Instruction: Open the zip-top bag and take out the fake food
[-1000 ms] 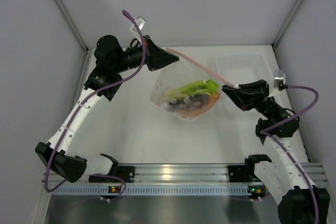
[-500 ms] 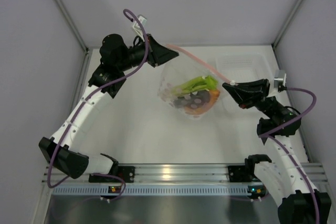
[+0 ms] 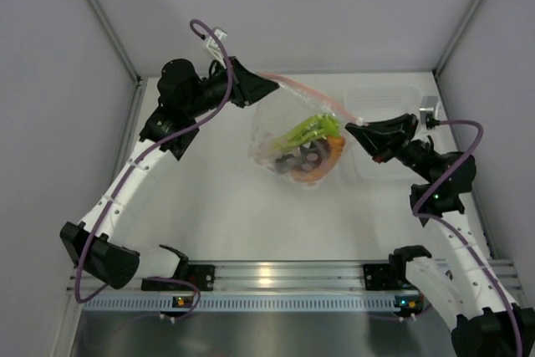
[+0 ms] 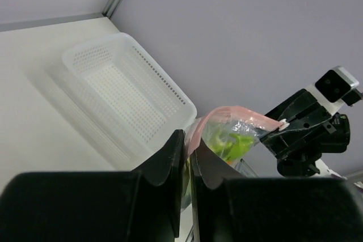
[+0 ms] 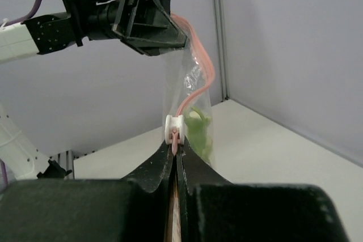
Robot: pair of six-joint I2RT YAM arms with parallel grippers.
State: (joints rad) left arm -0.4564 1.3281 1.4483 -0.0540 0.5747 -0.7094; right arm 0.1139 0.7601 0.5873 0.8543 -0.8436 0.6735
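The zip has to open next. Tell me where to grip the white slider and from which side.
Pinch the white slider across its flat faces, coming from the right end of the zip strip: it sits there, at the tips of the right end effector, while the left end effector anchors the far end.

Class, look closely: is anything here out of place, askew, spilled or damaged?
Nothing is spilled or damaged. One oddity: the bag hangs between the left gripper and right gripper, both pinching its pink strip, which bows slack instead of running straight. The food sits inside.
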